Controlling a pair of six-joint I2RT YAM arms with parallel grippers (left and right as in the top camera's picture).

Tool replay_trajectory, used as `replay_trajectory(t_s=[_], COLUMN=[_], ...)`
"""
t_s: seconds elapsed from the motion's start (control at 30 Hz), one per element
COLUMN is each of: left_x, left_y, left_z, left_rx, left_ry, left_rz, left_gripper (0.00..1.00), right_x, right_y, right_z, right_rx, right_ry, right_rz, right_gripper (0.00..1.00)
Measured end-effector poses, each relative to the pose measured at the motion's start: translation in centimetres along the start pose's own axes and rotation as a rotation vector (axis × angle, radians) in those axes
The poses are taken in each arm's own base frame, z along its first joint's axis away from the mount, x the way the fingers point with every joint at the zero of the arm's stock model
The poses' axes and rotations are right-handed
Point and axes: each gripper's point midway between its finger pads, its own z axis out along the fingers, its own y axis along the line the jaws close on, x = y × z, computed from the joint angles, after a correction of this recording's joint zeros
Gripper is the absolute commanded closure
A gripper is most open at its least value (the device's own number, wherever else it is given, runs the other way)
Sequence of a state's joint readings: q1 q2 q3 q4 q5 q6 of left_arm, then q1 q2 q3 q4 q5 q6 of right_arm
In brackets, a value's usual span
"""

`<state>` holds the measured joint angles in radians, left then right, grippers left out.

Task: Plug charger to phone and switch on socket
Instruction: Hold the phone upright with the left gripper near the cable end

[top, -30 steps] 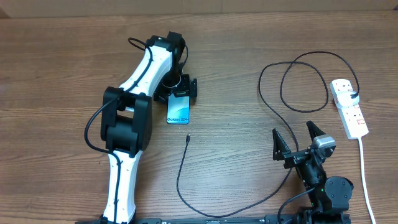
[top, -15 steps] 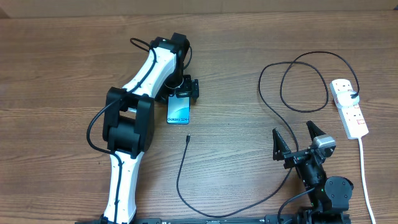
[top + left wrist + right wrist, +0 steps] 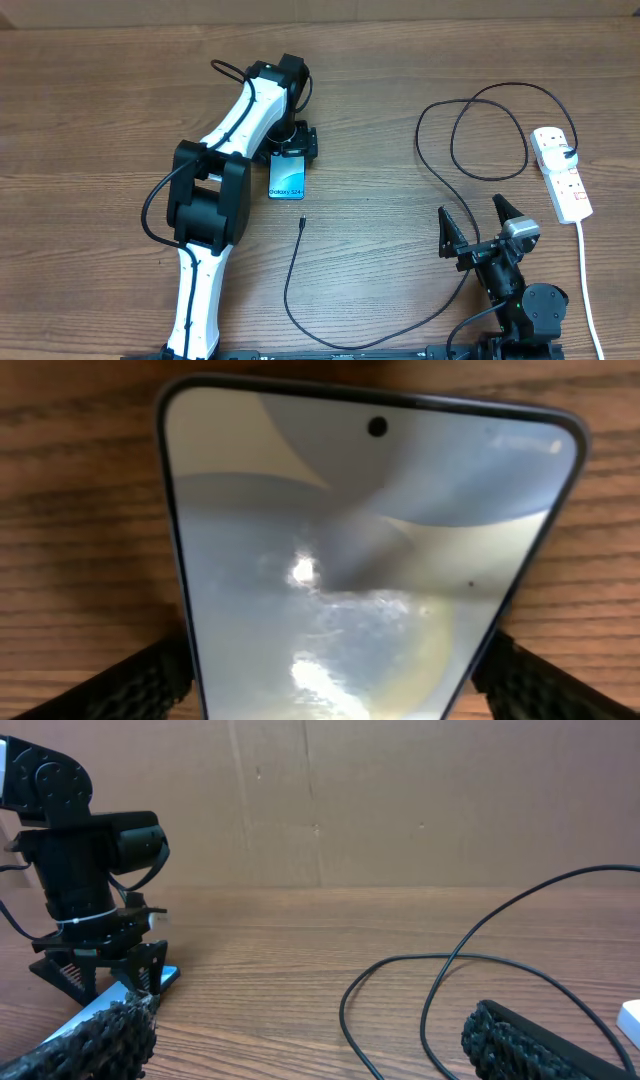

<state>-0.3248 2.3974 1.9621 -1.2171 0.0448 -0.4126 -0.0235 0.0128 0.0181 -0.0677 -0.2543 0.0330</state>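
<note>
**A:** Overhead cam: where's the phone [image 3: 287, 178] vs the left gripper [image 3: 291, 149]?

**B:** Flat on the table [image 3: 100, 100], screen up, lt blue. Its far end sits right under the left gripper. The rest sticks out toward the robot's base.

**A:** Gripped or not?

**B:** Left wrist cam shows one finger [image 3: 130, 680] at each long edge of the phone, both right up against it. Jaws are wide apart, approx the phone's width. Pressing or just alongside, can't tell.

**A:** Charger?

**B:** The charger [image 3: 286, 285] cable curves across the table. Its connector tip [image 3: 301, 221] lies just off the phone's near end w/ a small gap, so not plugged in. The other end runs in a big loop to the right.

**A:** Socket?

**B:** The socket [image 3: 562, 172] lies at the far right, well apart from the phone. The white plug [image 3: 570, 152] sits in its far half. Red switches are too small to read on/off.

**A:** Right gripper?

**B:** The right gripper [image 3: 470, 205] is spread wide w/ nothing btwn its fingers. It sits btwn the cable loop & the robot's base, well apart from the phone.
</note>
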Motion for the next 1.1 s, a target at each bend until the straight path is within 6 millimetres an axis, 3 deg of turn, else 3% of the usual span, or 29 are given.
replay_trajectory(t_s=[0.13, 0.17, 0.43, 0.7, 1.1], left_x=[-0.05, -0.05, -0.05, -0.02, -0.03], left_y=[0.15, 0.15, 0.14, 0.27, 0.31], left_z=[-0.01, -0.01, -0.01, -0.01, -0.01], left_rx=[0.000, 0.000, 0.001, 0.001, -0.002], left_ry=[0.001, 0.001, 0.000, 0.004, 0.004], left_rz=[-0.004, -0.004, 0.001, 0.021, 0.023], left_gripper=[0.10, 0.01, 0.00, 0.26, 0.33], right_x=[-0.01, 0.01, 0.00, 0.00, 0.02], right_y=[-0.01, -0.01, 0.00, 0.01, 0.00], right_z=[0.00, 0.00, 0.00, 0.00, 0.00], right_rx=[0.000, 0.000, 0.000, -0.001, 0.000], right_ry=[0.000, 0.000, 0.000, 0.000, 0.001], right_rz=[0.000, 0.000, 0.000, 0.000, 0.000], right_gripper=[0.00, 0.00, 0.00, 0.00, 0.00])
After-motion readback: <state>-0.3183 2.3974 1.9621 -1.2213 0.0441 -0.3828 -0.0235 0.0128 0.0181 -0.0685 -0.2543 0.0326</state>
